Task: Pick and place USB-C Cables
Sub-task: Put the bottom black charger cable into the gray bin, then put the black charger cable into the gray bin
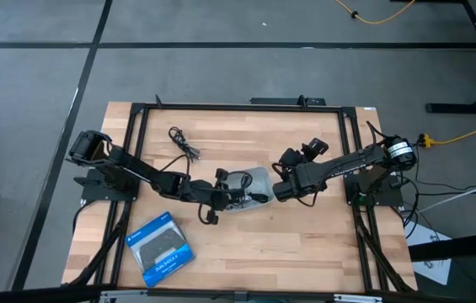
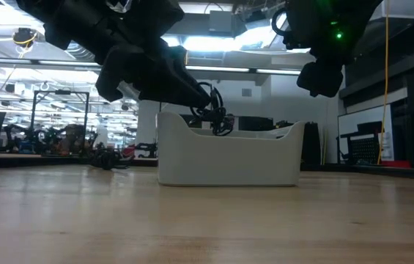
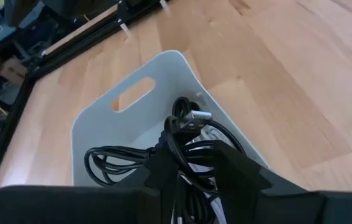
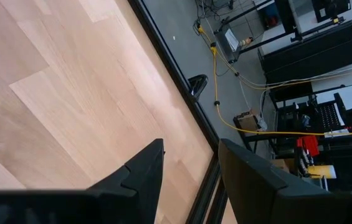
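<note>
A white bin [image 1: 260, 176] [image 2: 228, 158] [image 3: 98, 121] stands mid-table. My left gripper [image 1: 221, 192] [image 2: 201, 99] [image 3: 185, 158] hovers over the bin's left end, shut on a black coiled USB-C cable [image 3: 179, 127] [image 2: 217, 117]. A second black coil [image 3: 110, 163] lies on the bin's floor. Something pale [image 3: 205, 133] shows under the held cable. Another black cable [image 1: 184, 143] [image 2: 108, 161] lies loose on the table, far-left of the bin. My right gripper [image 1: 281, 187] [image 2: 322, 77] [image 4: 191, 168] is open, raised beside the bin's right end, touching nothing. My left gripper pinches the black cable's bunched loops [image 3: 171, 146] between its two fingers, coming slanting down from the table's left. The coil is lifted clear and hangs past the fingertips at rim height over the bin. Its silver plug [image 3: 199, 115] sticks out ahead.
A blue-and-black flat box [image 1: 160, 248] lies near the table's near-left corner. A black metal frame [image 1: 238, 107] runs along the table's edges. Bare wood lies on the near side of the bin and to its right.
</note>
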Available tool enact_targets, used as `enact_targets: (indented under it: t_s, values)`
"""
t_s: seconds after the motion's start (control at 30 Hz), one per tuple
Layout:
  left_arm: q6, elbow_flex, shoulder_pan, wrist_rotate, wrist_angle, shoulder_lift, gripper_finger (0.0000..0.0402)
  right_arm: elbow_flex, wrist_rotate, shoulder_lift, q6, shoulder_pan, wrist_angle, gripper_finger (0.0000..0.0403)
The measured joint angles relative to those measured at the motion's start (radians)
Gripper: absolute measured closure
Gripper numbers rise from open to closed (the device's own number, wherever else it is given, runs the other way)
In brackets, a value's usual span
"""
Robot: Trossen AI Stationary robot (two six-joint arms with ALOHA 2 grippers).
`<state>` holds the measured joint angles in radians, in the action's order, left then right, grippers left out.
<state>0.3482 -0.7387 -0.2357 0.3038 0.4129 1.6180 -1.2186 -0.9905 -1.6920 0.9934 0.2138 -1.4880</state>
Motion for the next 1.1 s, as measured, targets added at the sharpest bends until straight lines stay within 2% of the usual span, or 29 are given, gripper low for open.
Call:
enact_targets:
  t_s: [0.07, 0.23, 0.37, 0.43, 0.53, 0.7, 0.77, 0.83, 1.0, 1.1]
  values:
    - [-0.039, 0.0, 0.0, 0.013, 0.0, 0.0, 0.0307, 0.0, 0.0, 0.0, 0.0, 0.0, 0.0, 0.0244]
    - [-0.217, 0.0, 0.001, 0.131, -0.001, 0.0, 0.0307, 0.0, 0.0, 0.0, 0.0, 0.0, 0.0, 0.0244]
    - [-0.152, 0.0, -0.003, 0.134, -0.011, 0.0, 0.0307, 0.0, 0.0, 0.0, 0.0, 0.0, 0.0, 0.0244]
    - [-0.149, 0.0, -0.004, 0.167, -0.008, 0.0, 0.0307, 0.0, 0.0, 0.0, 0.0, 0.0, 0.0, 0.0244]
    - [-0.174, 0.001, -0.003, 0.307, -0.003, -0.015, 0.0307, 0.0, 0.0, 0.0, 0.0, 0.0, 0.0, 0.0244]
    - [-0.294, 0.001, -0.003, 0.662, -0.01, -0.023, 0.0307, 0.0, 0.0, 0.0, -0.001, 0.0, 0.0, 0.0244]
    - [-0.356, 0.001, 0.007, 0.758, -0.043, -0.043, 0.0307, 0.0, 0.0, 0.0, -0.001, 0.0, 0.0, 0.0244]
    - [-0.421, 0.002, 0.032, 0.744, -0.131, -0.091, 0.0307, 0.0, 0.011, 0.0, -0.003, 0.0, 0.0, 0.0244]
    - [-0.656, 0.0, 0.176, 0.47, -0.435, -0.254, 0.0308, 0.0, 0.021, 0.0, -0.004, 0.0, 0.0, 0.0244]
    - [-0.75, 0.001, 0.3, 0.394, -0.637, -0.333, 0.0308, 0.0, 0.024, 0.0, -0.005, 0.0, 0.0, 0.0244]
